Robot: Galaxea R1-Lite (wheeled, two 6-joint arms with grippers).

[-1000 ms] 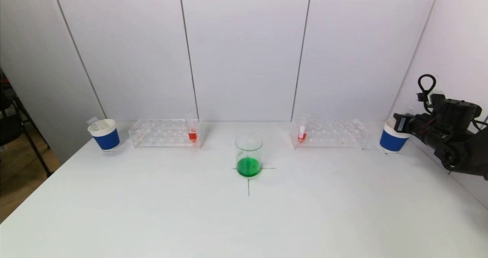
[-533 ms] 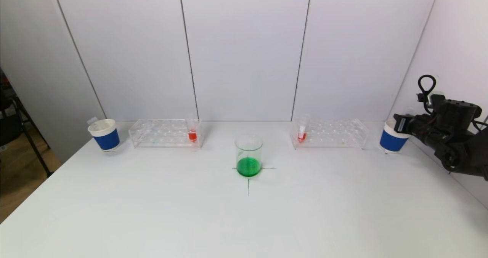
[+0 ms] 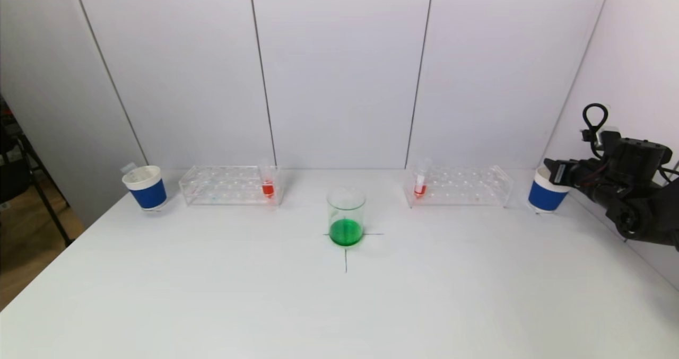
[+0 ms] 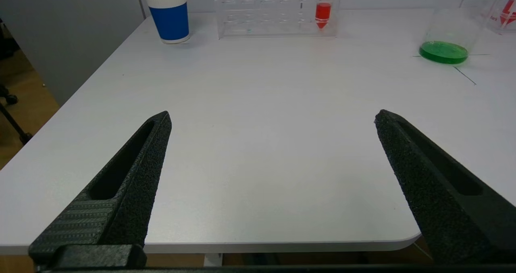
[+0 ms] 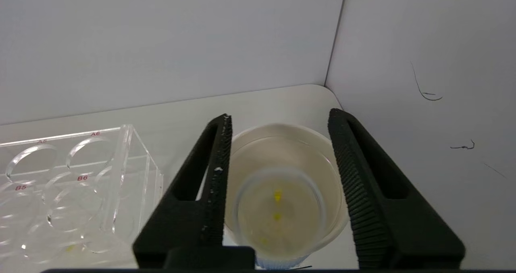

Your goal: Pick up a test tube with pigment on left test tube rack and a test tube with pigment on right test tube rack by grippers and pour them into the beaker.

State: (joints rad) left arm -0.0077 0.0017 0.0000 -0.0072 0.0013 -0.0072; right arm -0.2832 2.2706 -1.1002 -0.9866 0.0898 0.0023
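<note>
Right gripper (image 5: 278, 119), jaws spread, hangs directly above the blue-and-white paper cup (image 5: 282, 192), wall close on its outer side, clear acrylic rack (image 5: 76, 172) just inboard. Left gripper (image 4: 272, 117), jaws wide, faces bare white table (image 4: 258, 144); clear glass beaker with green liquid (image 4: 449, 27) stands far ahead.

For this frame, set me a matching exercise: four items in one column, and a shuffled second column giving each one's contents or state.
Items
1. beaker
2. left rack's tube
3. right gripper
4. left gripper

States
A. open above the near table edge, far from the racks
B. open over the right paper cup
C. green liquid at the bottom
D. red pigment, upright in the rack's end nearest the beaker

Pairs: 1-C, 2-D, 3-B, 4-A
</note>
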